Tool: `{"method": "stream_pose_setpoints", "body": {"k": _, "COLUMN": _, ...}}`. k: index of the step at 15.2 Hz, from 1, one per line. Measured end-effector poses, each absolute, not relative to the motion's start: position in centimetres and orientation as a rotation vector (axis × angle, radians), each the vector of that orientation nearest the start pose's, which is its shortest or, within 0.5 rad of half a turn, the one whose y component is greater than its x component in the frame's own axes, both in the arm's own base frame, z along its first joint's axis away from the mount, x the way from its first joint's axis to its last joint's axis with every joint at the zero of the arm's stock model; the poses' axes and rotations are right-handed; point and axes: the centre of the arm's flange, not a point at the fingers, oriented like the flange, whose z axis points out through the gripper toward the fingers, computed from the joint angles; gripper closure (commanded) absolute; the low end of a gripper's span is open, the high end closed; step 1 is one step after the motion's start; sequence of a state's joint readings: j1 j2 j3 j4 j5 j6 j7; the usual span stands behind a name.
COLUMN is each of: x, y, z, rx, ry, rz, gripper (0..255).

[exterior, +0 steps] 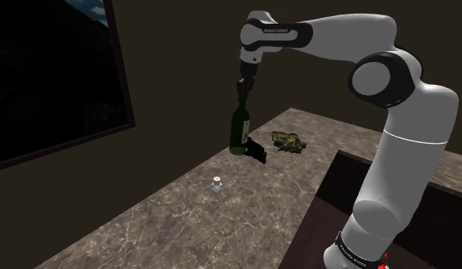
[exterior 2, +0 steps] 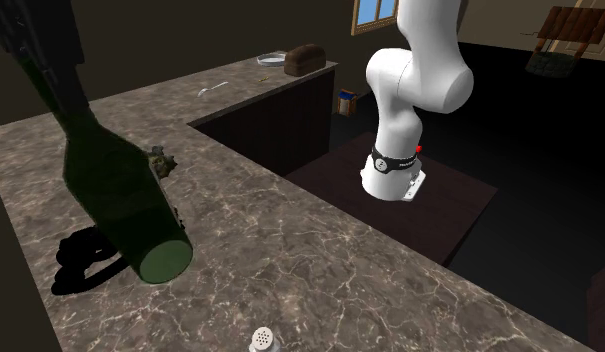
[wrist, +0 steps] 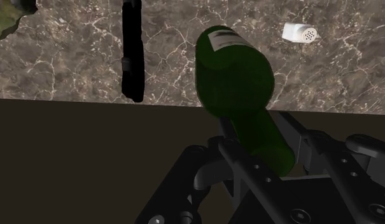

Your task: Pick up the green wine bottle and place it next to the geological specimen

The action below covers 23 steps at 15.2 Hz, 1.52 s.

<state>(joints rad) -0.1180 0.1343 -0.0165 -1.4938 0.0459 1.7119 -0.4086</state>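
Bottle aloft: the black gripper (exterior: 242, 89) pinches the dark green wine bottle (exterior: 240, 130) by its neck, so the heavy body hangs base-down, clear of the marble counter (exterior: 183, 222). It hovers near the counter's far end, just to the shoulder view's left of the mossy rock specimen (exterior: 289, 142), apparently ready to be lowered beside it.

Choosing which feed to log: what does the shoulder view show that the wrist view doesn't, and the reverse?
Shoulder view adds the white arm and a dark window. Wrist view adds the holes in the shaker's top. Both share the claw clasping the green bottle, a black object, the rock specimen, a white shaker and the marbled counter.
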Motion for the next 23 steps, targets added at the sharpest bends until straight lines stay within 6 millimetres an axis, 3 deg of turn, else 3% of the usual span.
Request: {"method": "stream_pose_setpoints", "body": {"k": 23, "x": 59.9, "y": -38.0, "z": 59.6, "rx": -3.091, "ry": -0.418, "rz": -0.145, "gripper": 255}}
